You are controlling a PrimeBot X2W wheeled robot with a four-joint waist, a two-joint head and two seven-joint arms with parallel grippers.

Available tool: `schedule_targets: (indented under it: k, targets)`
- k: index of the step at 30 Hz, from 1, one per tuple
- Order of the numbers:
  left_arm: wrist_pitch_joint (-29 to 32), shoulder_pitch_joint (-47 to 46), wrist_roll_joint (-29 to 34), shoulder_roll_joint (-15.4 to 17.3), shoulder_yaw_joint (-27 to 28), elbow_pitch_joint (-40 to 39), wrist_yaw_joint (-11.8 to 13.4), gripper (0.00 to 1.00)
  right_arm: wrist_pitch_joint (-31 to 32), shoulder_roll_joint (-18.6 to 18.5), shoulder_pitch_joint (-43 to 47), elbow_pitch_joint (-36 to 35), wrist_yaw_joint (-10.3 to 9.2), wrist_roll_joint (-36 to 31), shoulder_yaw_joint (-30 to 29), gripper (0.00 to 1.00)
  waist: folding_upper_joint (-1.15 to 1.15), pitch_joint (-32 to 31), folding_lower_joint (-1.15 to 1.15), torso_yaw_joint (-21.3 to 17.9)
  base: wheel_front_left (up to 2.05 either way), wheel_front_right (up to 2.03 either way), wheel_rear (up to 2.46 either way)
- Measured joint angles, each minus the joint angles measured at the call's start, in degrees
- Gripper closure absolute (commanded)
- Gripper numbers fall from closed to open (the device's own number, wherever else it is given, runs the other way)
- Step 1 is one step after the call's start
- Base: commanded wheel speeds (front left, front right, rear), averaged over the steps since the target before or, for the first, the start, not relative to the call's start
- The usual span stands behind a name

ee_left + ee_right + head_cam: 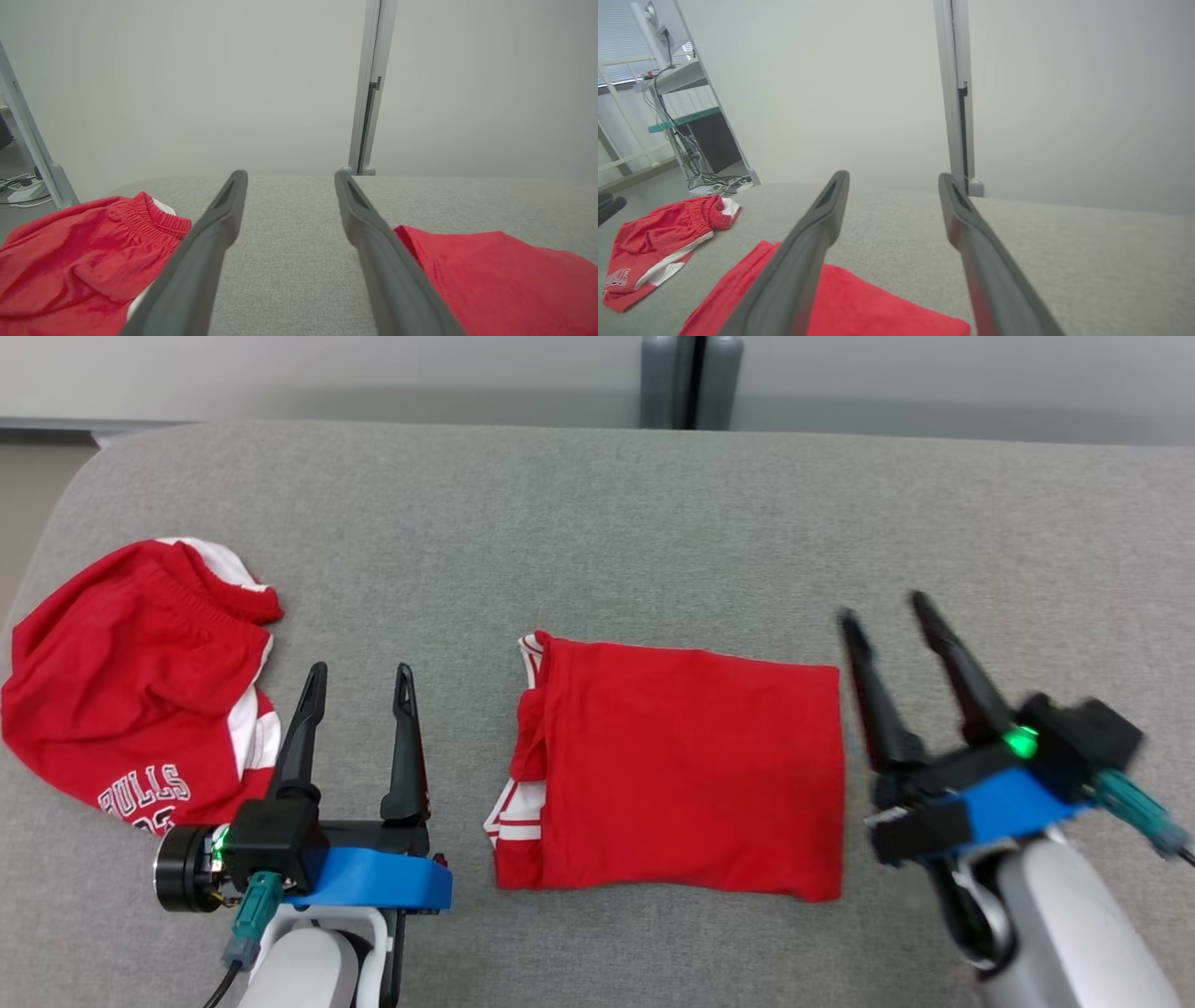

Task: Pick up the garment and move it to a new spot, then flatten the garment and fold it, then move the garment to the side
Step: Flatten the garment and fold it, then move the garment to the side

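A red garment (677,765) lies folded into a flat rectangle in the middle of the grey surface, with white trim showing at its left edge. It also shows in the left wrist view as the red garment (504,275) and in the right wrist view as the red garment (859,303). My left gripper (362,674) stands open just left of it, with nothing between its fingers. My right gripper (887,611) is open just past the garment's right edge, raised and blurred, holding nothing.
A second red piece, shorts with white panels and "BULLS" lettering (140,681), lies crumpled at the far left near the surface's rounded corner. A grey post (691,383) stands behind the far edge. Bare grey surface (653,523) stretches behind the garment.
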Motion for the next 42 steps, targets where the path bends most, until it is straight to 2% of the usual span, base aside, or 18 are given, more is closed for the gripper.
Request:
schedule_targets:
  k: [5, 9, 16, 29, 42]
  targets:
    - [-0.01, 0.83, -0.01, 0.8, 0.31, -0.02, 0.34, 0.0, 2.37, -0.96, 8.92, -5.54, 0.0, -3.18, -9.96, 0.0, 0.0, -1.16, 0.0, -1.49, 0.0, 0.0, 0.0]
    - [0.1, 2.12, -0.09, 1.58, 0.52, 0.35, 0.37, 0.0, 4.61, 0.1, 15.59, -9.23, 0.0, -4.81, -14.47, 0.0, 0.0, -2.95, 0.0, -2.45, 0.0, 0.0, 0.0]
    - [1.04, 5.85, -0.7, 3.16, 1.22, 0.64, 0.87, 0.0, 7.8, 2.31, 22.25, -13.5, 0.0, -5.67, -14.86, 0.0, 0.0, -7.37, -0.01, -4.01, 0.0, 0.0, 0.0]
    - [3.89, 11.47, -2.87, 4.89, 0.53, 0.69, 0.34, 0.0, 12.28, 3.61, 29.29, -17.49, 0.0, -5.95, -15.14, 0.0, 0.0, -14.39, -0.01, -5.49, 0.0, 0.0, 0.0]
    - [5.17, 13.11, -3.79, 5.63, -0.01, 1.03, 0.24, 0.0, 13.54, 4.25, 31.21, -19.02, 0.0, -5.92, -16.57, 0.0, 0.0, -15.59, 0.0, -5.9, 0.0, 0.0, 0.0]
